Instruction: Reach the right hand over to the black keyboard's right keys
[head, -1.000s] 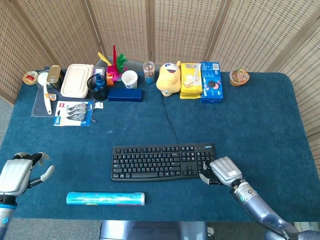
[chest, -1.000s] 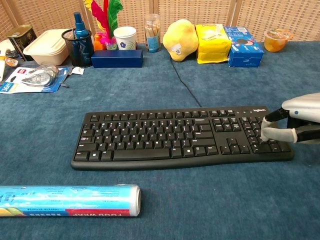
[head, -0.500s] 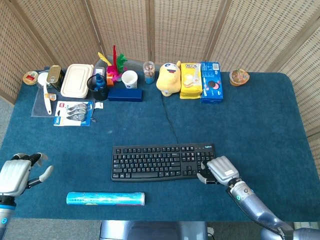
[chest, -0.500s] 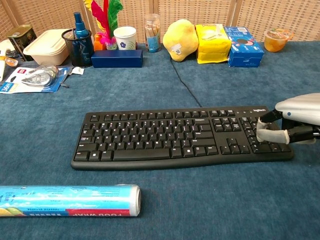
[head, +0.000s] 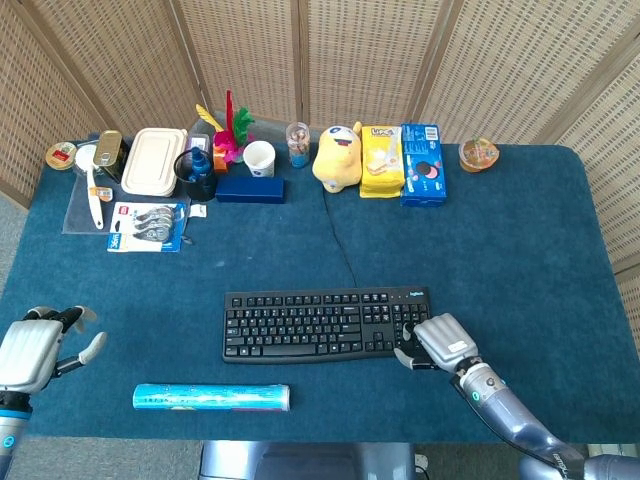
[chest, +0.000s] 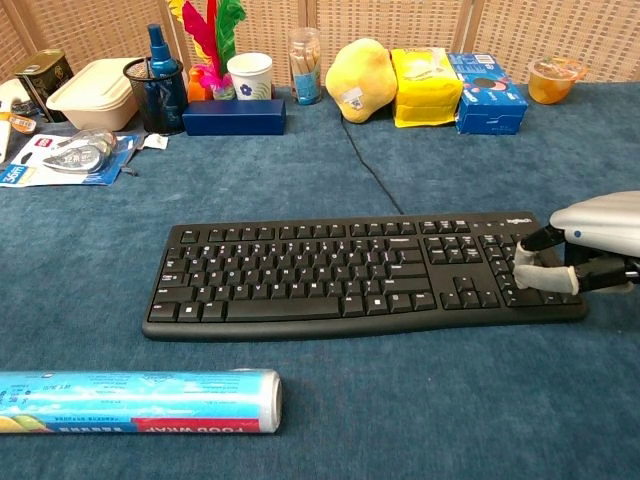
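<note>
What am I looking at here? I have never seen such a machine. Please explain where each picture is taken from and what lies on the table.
It is a robot with two arms ending in mechanical hands. One picture looks down from its head, the other looks forward from its chest. On the blue table lie a black keyboard, a foil-like roll in front of it, and snacks, a cup and boxes along the back. The right hand rests over the keyboard's right keys, fingertips touching them. The left hand hovers open at the table's edge, holding nothing.

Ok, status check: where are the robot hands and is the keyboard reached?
Right robot hand over black keyboard number-pad keys, fingertips on them. Left robot hand idle, holding nothing. Nothing in the way.
</note>
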